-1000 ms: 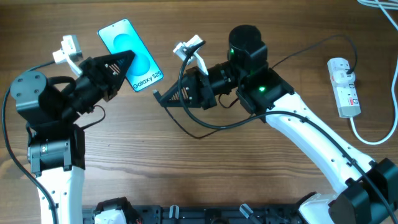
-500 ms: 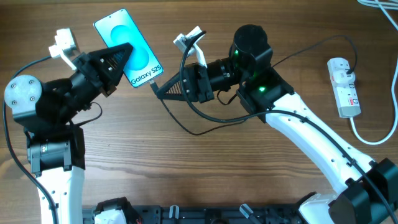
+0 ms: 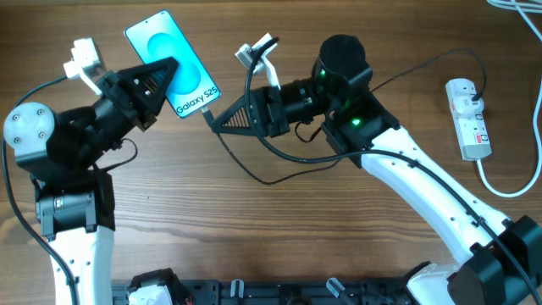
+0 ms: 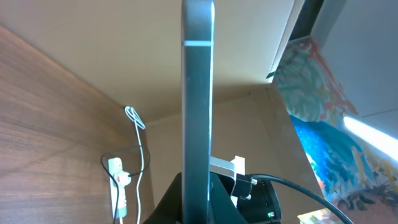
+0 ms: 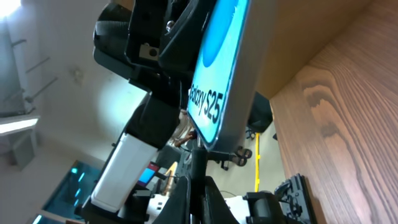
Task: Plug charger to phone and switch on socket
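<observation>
Listing overhead: left gripper (image 3: 166,76) clamped on the phone (image 3: 188,91), screen facing up. Right gripper (image 3: 213,123) pinched shut on the charger (image 3: 271,180) tip at the phone's lower edge. Socket (image 3: 468,119) far right, well apart.
Left wrist: phone (image 4: 198,112) edge-on between closed fingers.
Right wrist: charger (image 5: 198,158) tip meeting the bottom of the phone (image 5: 224,68); seated or not, cannot tell.

Phone (image 3: 172,63) lit teal, raised and tilted; black charger (image 3: 269,181) tip at its bottom edge; white socket (image 3: 468,119) flat, far right.
</observation>
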